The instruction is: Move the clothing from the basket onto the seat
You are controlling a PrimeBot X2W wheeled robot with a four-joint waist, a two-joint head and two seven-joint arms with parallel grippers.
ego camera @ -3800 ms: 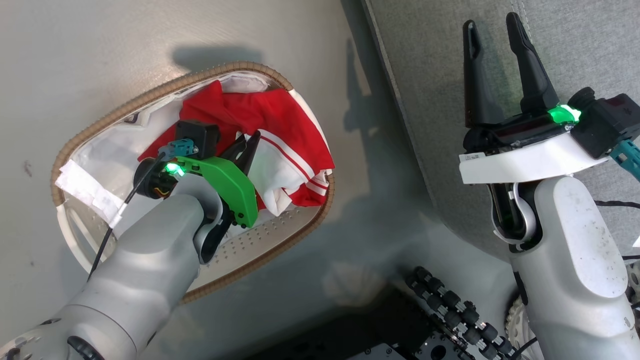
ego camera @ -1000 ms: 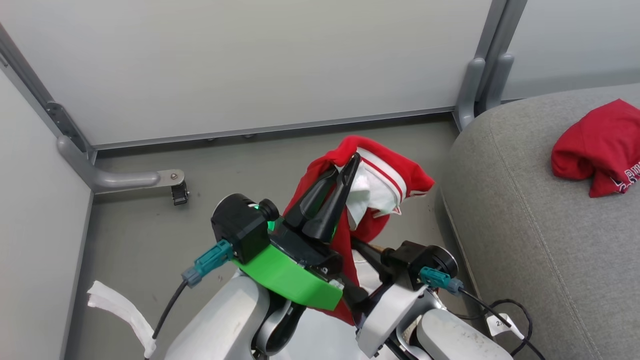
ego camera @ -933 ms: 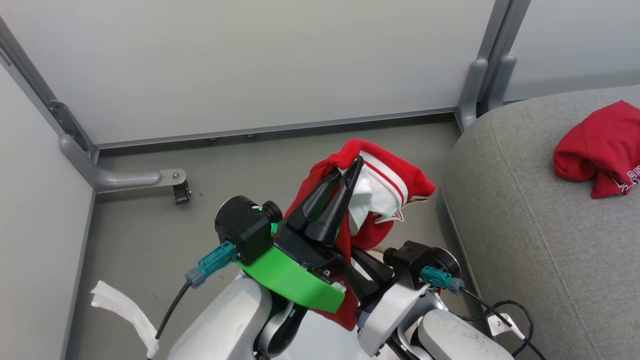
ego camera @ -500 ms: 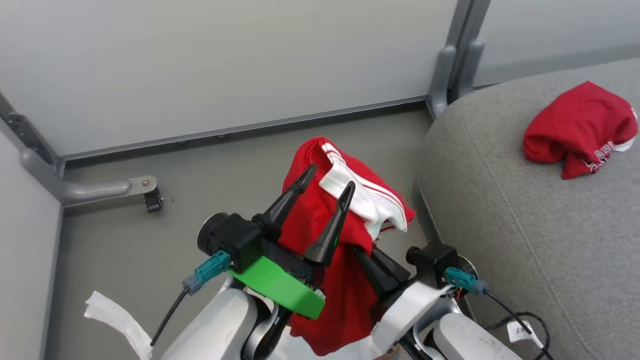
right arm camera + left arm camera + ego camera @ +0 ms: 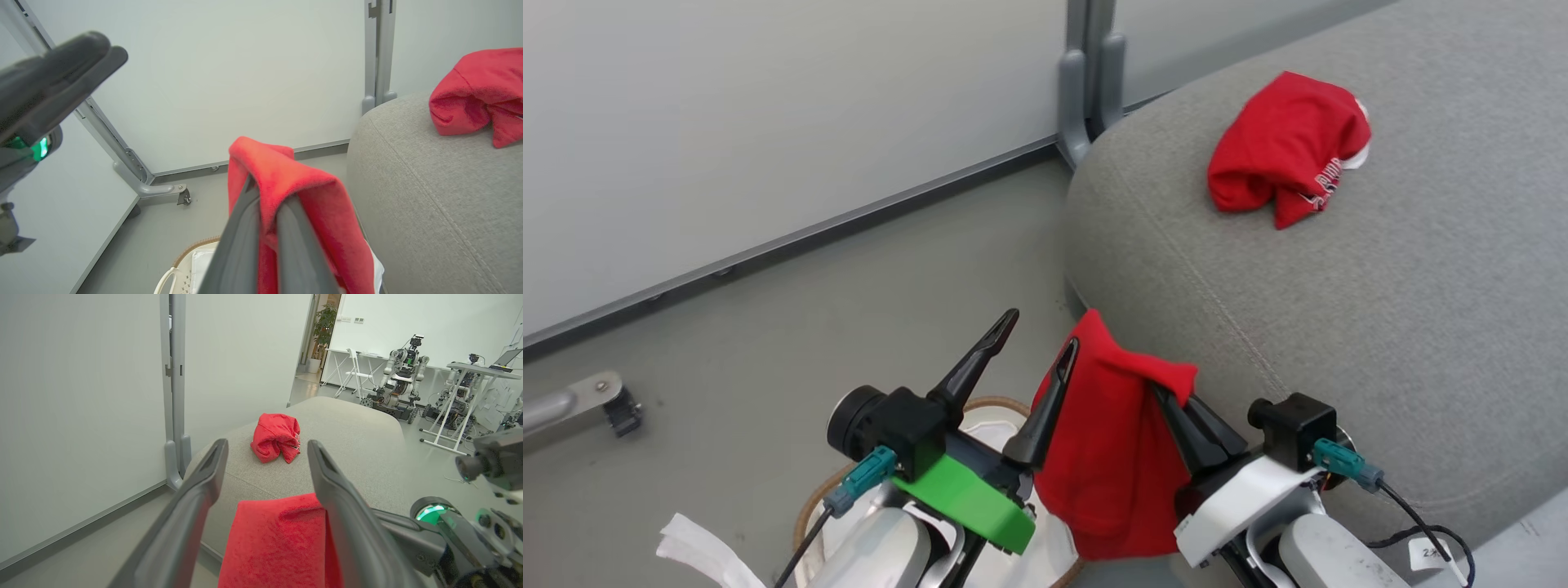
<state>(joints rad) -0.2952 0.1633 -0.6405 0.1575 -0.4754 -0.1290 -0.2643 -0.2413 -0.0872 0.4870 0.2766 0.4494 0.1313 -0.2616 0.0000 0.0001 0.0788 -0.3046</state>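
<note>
A red garment (image 5: 1111,457) of the clothing hangs from my right gripper (image 5: 1164,396), which is shut on its top fold. My left gripper (image 5: 1039,331) stands open just left of it, one finger touching the cloth. In the right wrist view the gripper (image 5: 267,196) pinches the red cloth (image 5: 310,204). The left wrist view shows the open gripper (image 5: 267,447) above the cloth (image 5: 278,539). A second red garment (image 5: 1282,147) lies bunched on the grey seat (image 5: 1339,286). The basket (image 5: 980,403) peeks out below my left gripper.
Pale partition walls with a grey post (image 5: 1086,82) close off the back, and a caster bracket (image 5: 596,396) sits on the floor at left. A white strip (image 5: 694,547) trails by the basket. Other robots (image 5: 402,375) and tables stand beyond the seat.
My left gripper opened and let go of the red garment, while the right gripper shut on it. The head camera has turned towards the seat.
</note>
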